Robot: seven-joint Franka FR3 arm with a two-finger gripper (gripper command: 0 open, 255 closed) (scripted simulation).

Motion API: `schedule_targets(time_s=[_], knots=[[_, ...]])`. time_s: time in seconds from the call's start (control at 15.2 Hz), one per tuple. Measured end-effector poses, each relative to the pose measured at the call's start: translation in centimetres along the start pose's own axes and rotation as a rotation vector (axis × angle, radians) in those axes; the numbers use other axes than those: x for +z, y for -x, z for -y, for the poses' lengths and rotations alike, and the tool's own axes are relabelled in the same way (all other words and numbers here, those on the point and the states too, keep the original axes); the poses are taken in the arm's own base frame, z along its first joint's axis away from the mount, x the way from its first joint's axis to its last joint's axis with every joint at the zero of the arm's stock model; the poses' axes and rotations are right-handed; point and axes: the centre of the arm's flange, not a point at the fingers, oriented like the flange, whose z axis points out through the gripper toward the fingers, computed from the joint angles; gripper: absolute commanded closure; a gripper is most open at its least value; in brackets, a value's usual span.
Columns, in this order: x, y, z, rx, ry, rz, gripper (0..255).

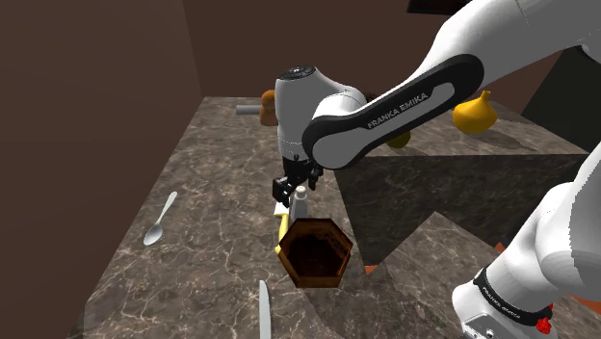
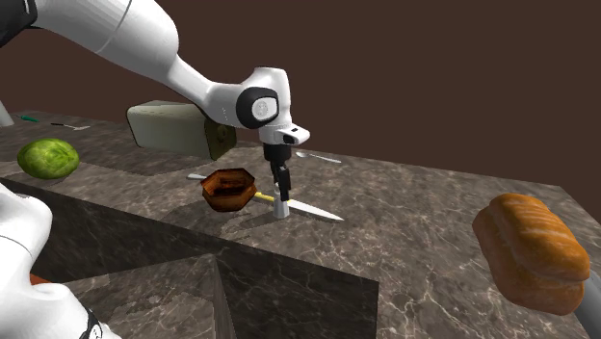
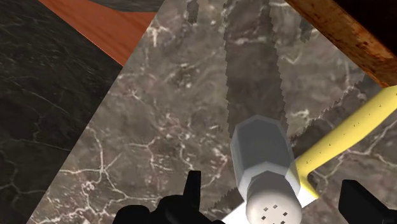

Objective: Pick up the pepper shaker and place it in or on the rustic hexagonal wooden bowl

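Observation:
The pepper shaker (image 1: 300, 204) is a small pale grey bottle with a holed cap, standing upright on the marble counter just behind the hexagonal wooden bowl (image 1: 314, 252). My gripper (image 1: 297, 187) hangs directly over it, open. In the wrist view the shaker (image 3: 267, 175) stands between the fingers (image 3: 192, 189), with gaps on both sides and no contact. The second exterior view has the gripper (image 2: 281, 183) just above the shaker (image 2: 280, 205), and the brown bowl (image 2: 229, 188) close beside it on that view's left.
A yellow-handled knife (image 2: 310, 210) lies beside the shaker. A spoon (image 1: 159, 220) and another knife (image 1: 264, 308) lie on the counter (image 1: 212, 173). A bread loaf (image 2: 532, 252), a green cabbage (image 2: 48, 158) and a yellow gourd (image 1: 475, 114) sit further off.

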Motion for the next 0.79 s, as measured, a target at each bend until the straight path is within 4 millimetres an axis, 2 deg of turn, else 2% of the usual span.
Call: schedule_targets(time_s=[0.07,0.79], knots=[[0.0,0.0,0.0,0.0,0.0,0.0,255],[-0.29,0.02,-0.02,0.0,0.0,0.0,255]])
